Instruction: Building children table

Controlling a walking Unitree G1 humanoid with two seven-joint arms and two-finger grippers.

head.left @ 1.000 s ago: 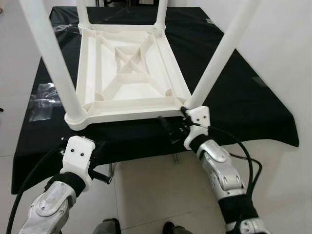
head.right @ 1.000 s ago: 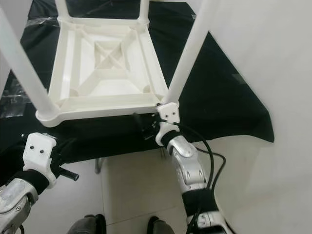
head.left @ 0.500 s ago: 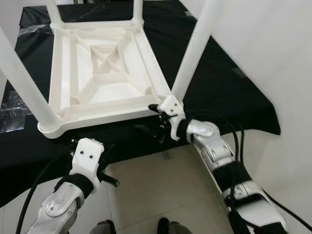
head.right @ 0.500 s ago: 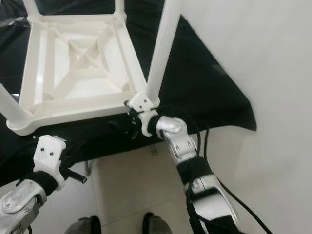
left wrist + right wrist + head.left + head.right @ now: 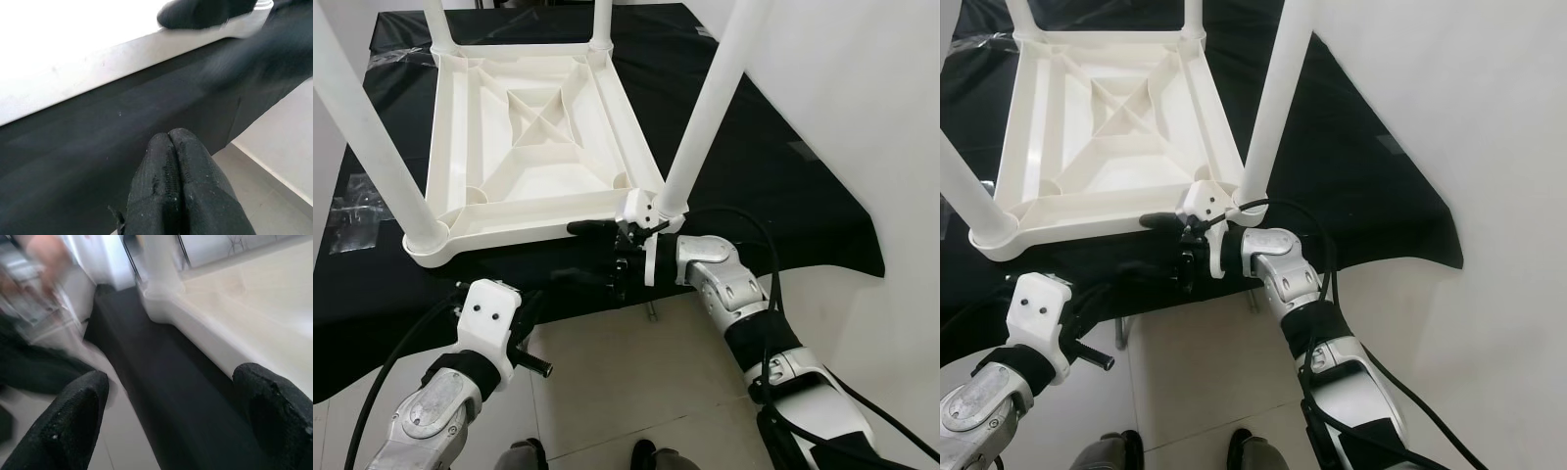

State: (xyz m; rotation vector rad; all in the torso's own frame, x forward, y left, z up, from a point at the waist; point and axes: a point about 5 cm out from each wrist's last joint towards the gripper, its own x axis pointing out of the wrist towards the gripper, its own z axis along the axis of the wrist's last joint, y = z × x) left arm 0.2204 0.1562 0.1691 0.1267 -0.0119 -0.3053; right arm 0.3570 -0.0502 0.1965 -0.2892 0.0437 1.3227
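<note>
The right gripper (image 5: 592, 253), fingers spread, is reaching along the upturned children table (image 5: 538, 147) (legs up); it should straddle the rim squarely before closing.

The left gripper (image 5: 171, 147) is pressed together.

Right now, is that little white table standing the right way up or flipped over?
Flipped over. The white table lies top-down on the black cloth, its ribbed underside facing up and its legs pointing upward.

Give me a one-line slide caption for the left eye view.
Right gripper, open, reaches along the near edge of the upturned white children's table on a black cloth.
</note>
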